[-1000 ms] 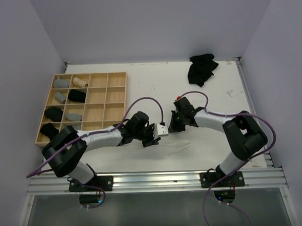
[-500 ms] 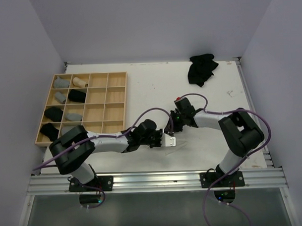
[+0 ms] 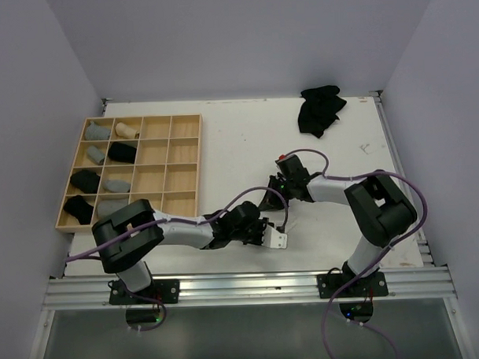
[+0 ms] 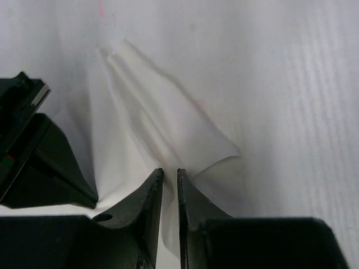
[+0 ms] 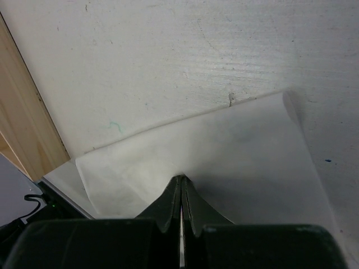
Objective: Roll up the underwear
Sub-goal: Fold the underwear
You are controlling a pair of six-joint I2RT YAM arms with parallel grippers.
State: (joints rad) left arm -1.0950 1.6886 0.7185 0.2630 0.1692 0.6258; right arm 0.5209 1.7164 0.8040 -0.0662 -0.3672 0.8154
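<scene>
Left gripper [image 3: 271, 238], underwear [image 4: 168, 123] nearer table [image 3: 238, 140] edge; lilac walls [image 3: 219, 38].

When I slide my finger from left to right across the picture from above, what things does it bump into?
wooden tray → left gripper → black underwear

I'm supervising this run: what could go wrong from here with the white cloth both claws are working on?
1. The left claw is still slightly open at a thin fold of the white underwear; it may slip free.
2. The right claw grips the same cloth close by; opposing pulls could stretch it, or the claws could bump.
</scene>
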